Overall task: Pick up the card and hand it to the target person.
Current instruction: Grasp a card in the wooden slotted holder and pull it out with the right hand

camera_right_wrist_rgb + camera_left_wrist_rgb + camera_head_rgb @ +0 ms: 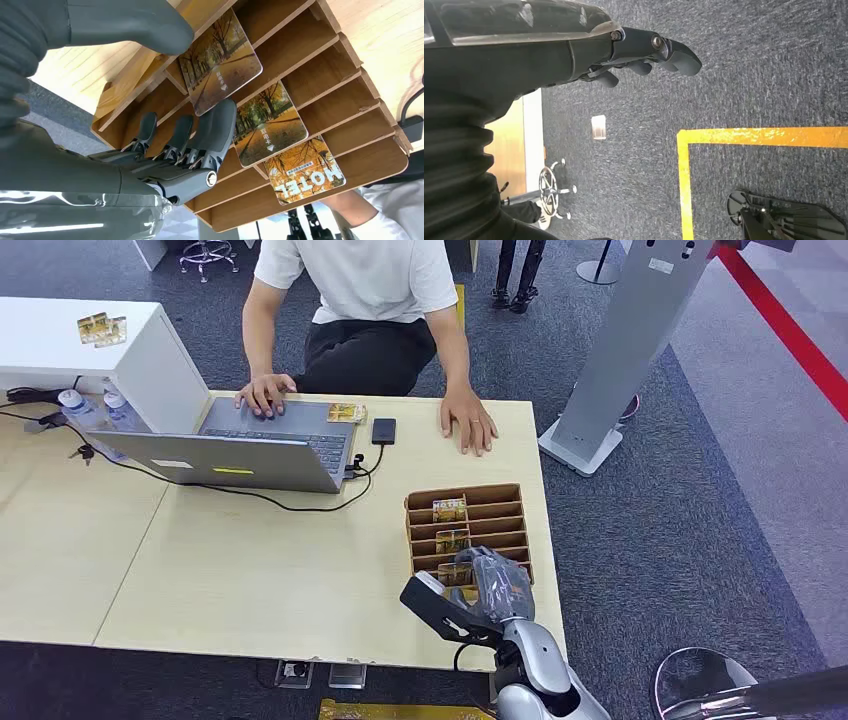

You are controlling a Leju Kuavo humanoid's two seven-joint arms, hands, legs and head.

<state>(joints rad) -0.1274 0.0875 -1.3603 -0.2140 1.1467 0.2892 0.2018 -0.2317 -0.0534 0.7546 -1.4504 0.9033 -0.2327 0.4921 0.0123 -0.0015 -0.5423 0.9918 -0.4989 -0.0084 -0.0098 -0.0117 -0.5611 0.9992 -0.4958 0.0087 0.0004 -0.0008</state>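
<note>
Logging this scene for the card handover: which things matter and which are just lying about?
Job: nearest card, between thumb and fingers of right hand; wooden rack; seated person.
Lying about: laptop, phone, water bottles.

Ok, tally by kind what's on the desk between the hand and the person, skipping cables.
Cards: 4 (3 in the rack, 1 on the laptop)
Rack: 1
Laptop: 1
Small black device: 1
Total: 7
</note>
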